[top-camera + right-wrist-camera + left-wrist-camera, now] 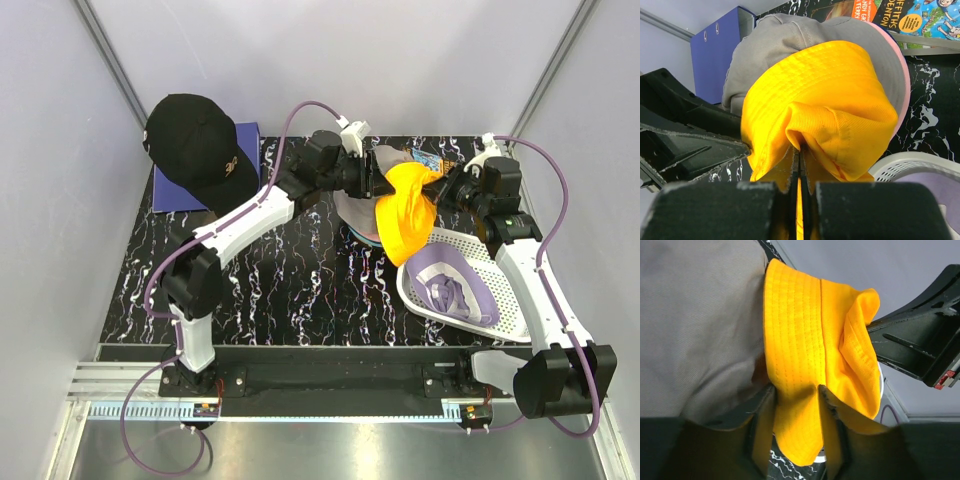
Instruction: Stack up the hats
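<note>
**Current state.** Both arms meet over the back centre of the black marbled table [300,270]. The left gripper [797,432] is closing on the orange fabric bucket hat [405,215]; a fold of cloth passes between its fingers and hangs out below them. The right gripper [799,182] is clamped on the opposite side of the same hat, its fingers almost meeting on a thin pleat.

**Location of parts.**
- The orange hat hangs bunched and partly folded between the two grippers. It is over and against the grey fabric hat with a pink edge [805,35].
- The grey hat lies on top of another hat with a blue edge, just beside the white perforated plastic basket [480,250].
- A lavender fabric hat [445,285] lies inside the basket.
- The black baseball cap [195,140] sits well apart at the back left.

**Step in hand (judged).** The arms appear to be opening the orange hat so that it can be seated on the grey hat.

**Hazards.**
1. Slip: the right gripper holds only a thin pleat. Uneven pulling by the arms could draw the cloth out of one grip.
2. Poor nesting: if the orange hat is lowered while the crown is folded, it would land as a lump beside the grey crown, not over it.
3. Contact: the grippers work close together, so an inward move risks the fingers striking each other.
4. Snagging: a low sideways pass could drag the grey hat or catch the basket rim.
</note>
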